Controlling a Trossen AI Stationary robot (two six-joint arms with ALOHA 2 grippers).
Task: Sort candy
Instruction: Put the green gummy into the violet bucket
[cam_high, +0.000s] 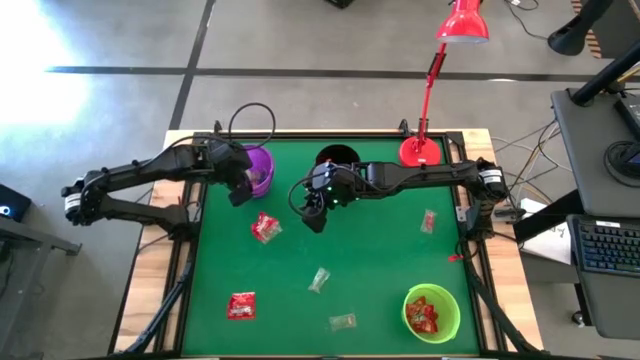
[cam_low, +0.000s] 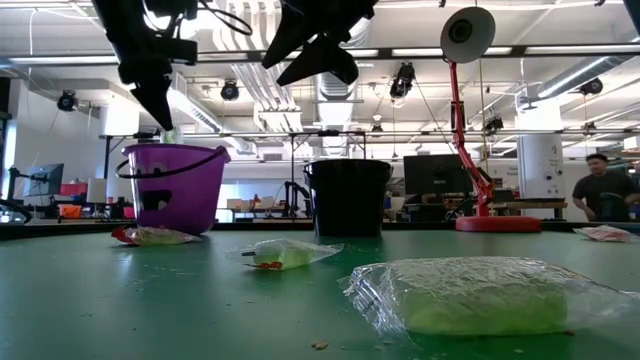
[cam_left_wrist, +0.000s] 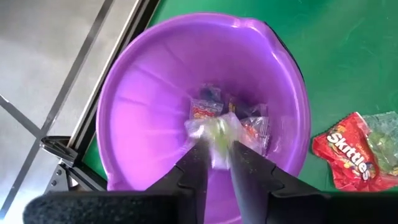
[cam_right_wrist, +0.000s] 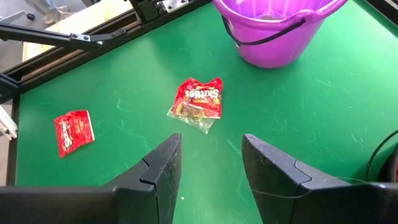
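Observation:
My left gripper hangs over the purple cup at the table's far left, shut on a clear-wrapped pale green candy. Several wrapped candies lie on the cup's bottom. My right gripper stands open above the table's middle, with nothing between its fingers. Just beyond it a red Skittles packet lies flat on the green mat, a clear candy resting on its edge. A second red packet lies nearer the front left. My left gripper pinches the clear-wrapped candy between its two fingertips. The fingers slant down from above toward the mouth of the purple cup. The candy sticks out past the fingertips, lifted clear above the candies on the cup's bottom.
A black cup stands at the far middle, beside a red lamp's base. A green cup with red candies sits front right. Loose clear candies and one more lie on the mat.

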